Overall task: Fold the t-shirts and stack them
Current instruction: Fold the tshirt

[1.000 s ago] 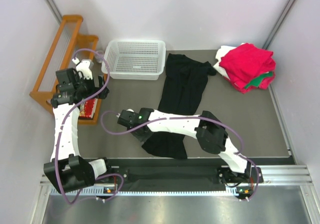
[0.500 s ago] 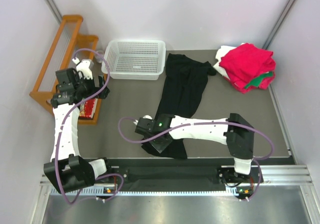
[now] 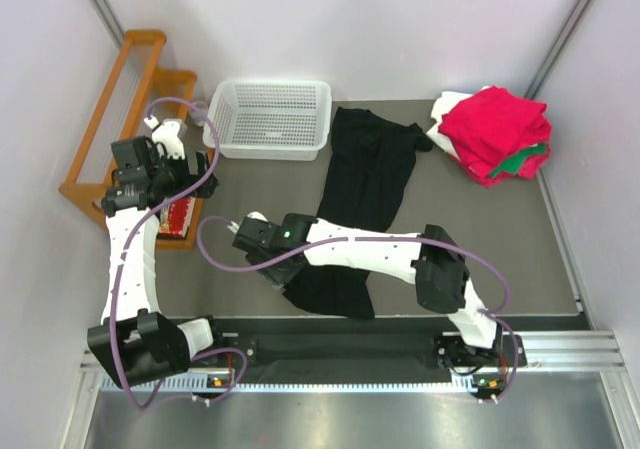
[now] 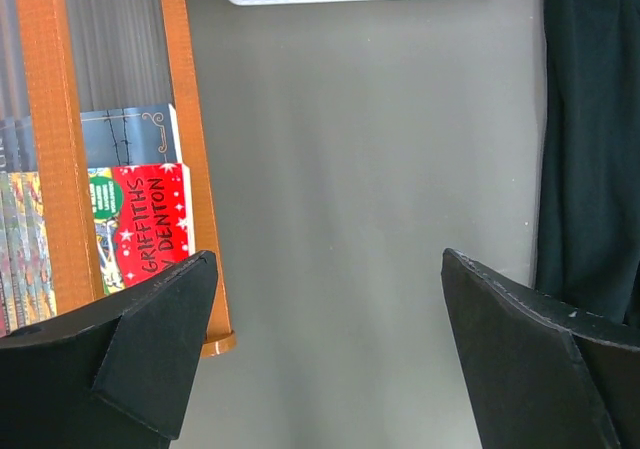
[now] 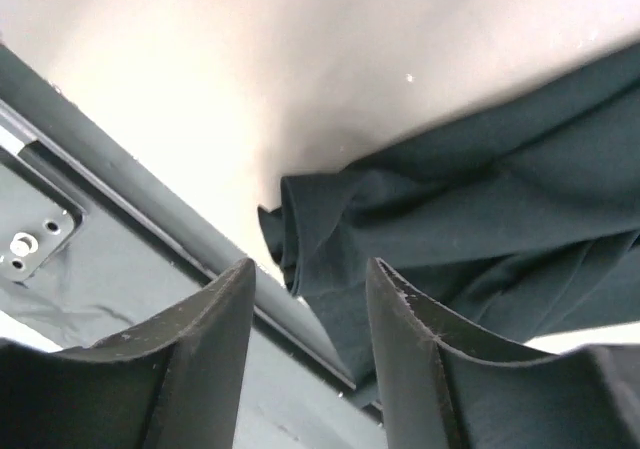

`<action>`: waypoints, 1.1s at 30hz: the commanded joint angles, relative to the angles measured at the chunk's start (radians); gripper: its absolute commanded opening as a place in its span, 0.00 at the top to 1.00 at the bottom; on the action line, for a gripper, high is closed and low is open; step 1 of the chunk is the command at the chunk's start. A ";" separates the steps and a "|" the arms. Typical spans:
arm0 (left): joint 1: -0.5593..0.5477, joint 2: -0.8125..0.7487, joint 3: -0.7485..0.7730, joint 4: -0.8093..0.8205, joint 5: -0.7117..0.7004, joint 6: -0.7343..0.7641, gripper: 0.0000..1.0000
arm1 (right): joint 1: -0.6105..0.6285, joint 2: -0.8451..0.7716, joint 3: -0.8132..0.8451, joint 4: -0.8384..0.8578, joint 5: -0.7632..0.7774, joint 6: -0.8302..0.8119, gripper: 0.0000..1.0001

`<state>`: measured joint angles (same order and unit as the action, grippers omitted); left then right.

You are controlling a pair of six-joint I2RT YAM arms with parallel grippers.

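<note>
On the grey table (image 3: 500,209), between pale walls (image 3: 400,29), lies a black t-shirt (image 3: 370,169).

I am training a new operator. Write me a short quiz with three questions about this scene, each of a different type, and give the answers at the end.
1. Multiple choice: which colour is the top shirt of the folded stack? A) green B) red C) white
2. Fill in the blank: the fingers nearest to the near end of the black t-shirt belong to the ___ arm.
3. True or false: the left fingers stand wide apart and hold nothing.
Key: 1 B; 2 right; 3 true.
</note>
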<state>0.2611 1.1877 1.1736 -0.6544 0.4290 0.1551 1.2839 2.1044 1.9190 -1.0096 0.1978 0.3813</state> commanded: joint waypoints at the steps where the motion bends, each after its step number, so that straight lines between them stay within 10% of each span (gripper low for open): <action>1: 0.004 -0.020 0.003 0.029 -0.007 -0.011 0.02 | -0.024 0.040 0.049 -0.004 0.009 -0.028 0.56; 33: 0.006 -0.022 -0.005 0.050 -0.042 -0.025 0.02 | -0.040 0.086 -0.037 0.046 -0.047 -0.036 0.57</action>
<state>0.2611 1.1870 1.1732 -0.6491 0.3981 0.1387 1.2362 2.1849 1.8828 -0.9836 0.1539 0.3580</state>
